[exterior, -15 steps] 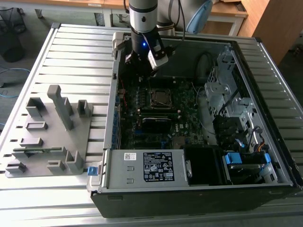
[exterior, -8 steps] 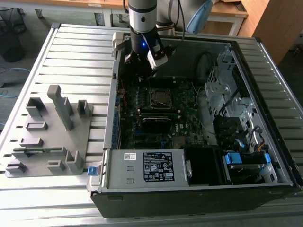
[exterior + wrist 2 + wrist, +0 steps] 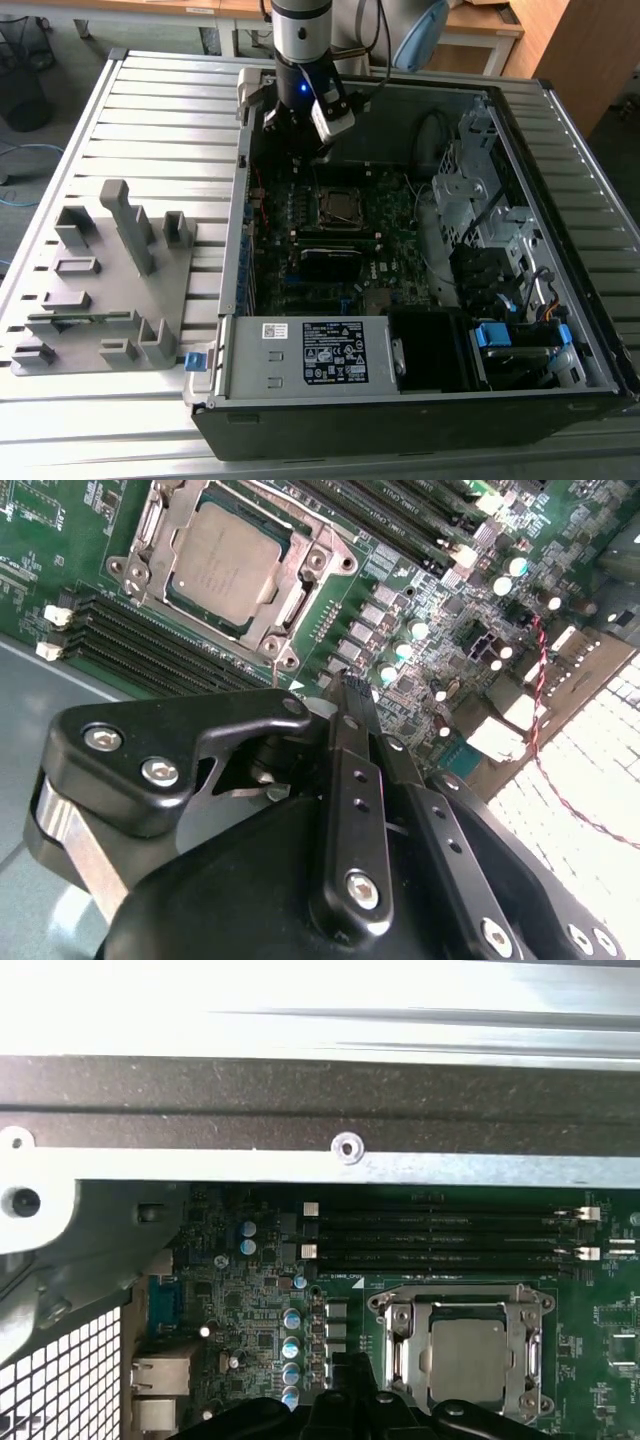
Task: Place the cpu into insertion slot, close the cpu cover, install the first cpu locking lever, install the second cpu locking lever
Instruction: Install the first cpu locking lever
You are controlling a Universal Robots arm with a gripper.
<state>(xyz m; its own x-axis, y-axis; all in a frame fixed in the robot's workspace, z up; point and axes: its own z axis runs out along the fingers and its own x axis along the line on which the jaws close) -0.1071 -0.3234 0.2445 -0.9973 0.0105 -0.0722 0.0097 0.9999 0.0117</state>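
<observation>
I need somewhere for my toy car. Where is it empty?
Free: the slatted table between the grey holder block and its far edge, beside the computer case. Crowded: inside it, with motherboard, cables and the gripper.

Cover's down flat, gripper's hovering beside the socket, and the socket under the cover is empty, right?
Not empty: the cpu sits in the socket, its grey top showing through the window of the cpu cover in both wrist views. The cover is down flat and the gripper hovers beside the socket.
</observation>
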